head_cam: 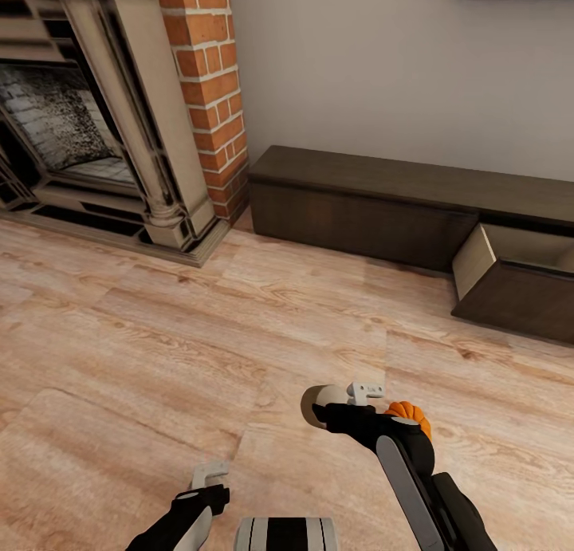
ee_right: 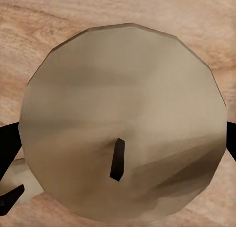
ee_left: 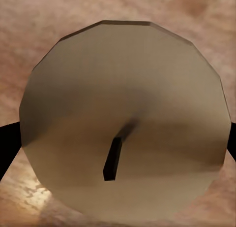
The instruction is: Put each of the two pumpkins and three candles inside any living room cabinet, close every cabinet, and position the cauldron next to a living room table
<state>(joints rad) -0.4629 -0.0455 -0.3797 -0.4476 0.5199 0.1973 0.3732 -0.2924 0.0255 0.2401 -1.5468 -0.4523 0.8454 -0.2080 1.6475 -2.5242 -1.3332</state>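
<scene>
Candles [ee_left: 123, 123] [ee_right: 123, 123] hiding both grippers' fingertips

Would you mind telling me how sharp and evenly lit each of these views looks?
Head view: crisp, evenly lit, faint shadow beneath the cabinet. Left wrist view: the candle close, softly blurred, shaded across its face. Right wrist view: another candle, similar soft shading, floor grain sharper.

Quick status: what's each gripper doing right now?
Left gripper: shut on a stubby beige pillar candle with a dark wick.
Right gripper: shut on another stubby beige pillar candle.
</scene>
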